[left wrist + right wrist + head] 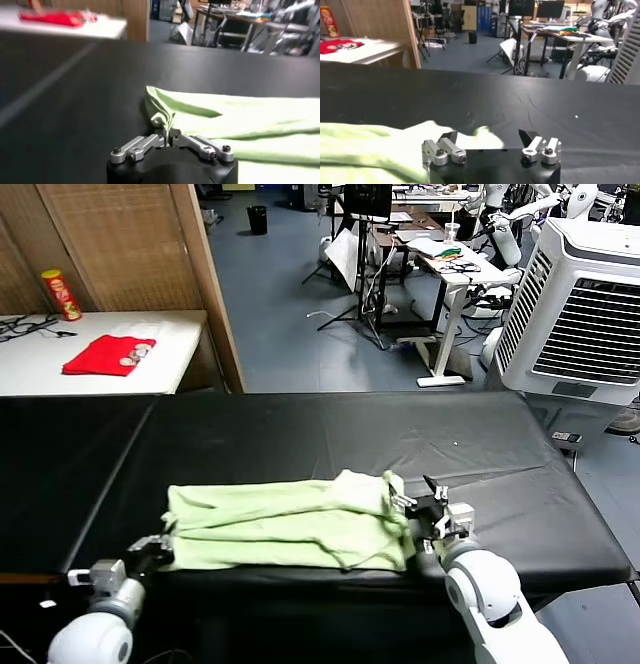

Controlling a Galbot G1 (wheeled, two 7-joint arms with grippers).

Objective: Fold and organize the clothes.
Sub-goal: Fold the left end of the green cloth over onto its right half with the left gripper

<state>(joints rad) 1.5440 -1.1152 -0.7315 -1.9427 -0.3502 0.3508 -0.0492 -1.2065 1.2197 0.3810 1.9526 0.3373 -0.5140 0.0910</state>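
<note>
Pale green, the shirt (290, 524) lay along the black table's (300, 434) near edge, long axis left to right. Your left gripper (169, 138) was low at its left end, jaws pinching the fabric; your right gripper (489, 141) sat spread open at its right end.

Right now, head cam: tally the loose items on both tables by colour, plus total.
Pale yellow-green: 1, the soft fabric shirt on the black table, left gripper shut on its edge, right gripper open at the other end.
Red: 2, the folded red cloth and the red snack canister, both on the white side table.
Black: 1, the tangle of cables on the white side table.
Total: 4
</note>
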